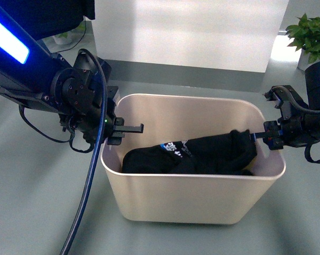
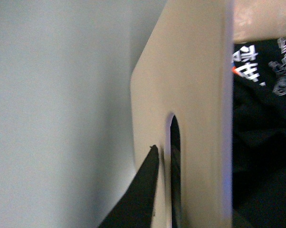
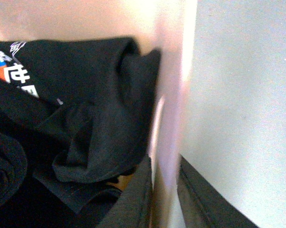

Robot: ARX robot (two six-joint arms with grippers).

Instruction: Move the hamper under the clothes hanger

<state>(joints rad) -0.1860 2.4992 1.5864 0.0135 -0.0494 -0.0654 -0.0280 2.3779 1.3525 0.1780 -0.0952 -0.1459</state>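
Note:
The beige hamper (image 1: 192, 199) stands on the grey floor in the front view, holding a black garment with white print (image 1: 197, 154). My left gripper (image 1: 125, 132) is shut on the hamper's left wall at the rim. My right gripper (image 1: 267, 139) is shut on its right wall. In the left wrist view the hamper wall (image 2: 195, 95) with its slot handle sits between my jaws (image 2: 164, 156). In the right wrist view my jaws (image 3: 164, 175) clamp the hamper wall (image 3: 174, 85), with the black garment (image 3: 95, 109) inside. The clothes hanger is out of view.
A white wall panel with a grey base (image 1: 192, 32) stands behind the hamper. A potted plant (image 1: 311, 34) is at the far right. A black cable (image 1: 88, 180) hangs from my left arm beside the hamper. Grey floor (image 1: 38, 202) lies all around.

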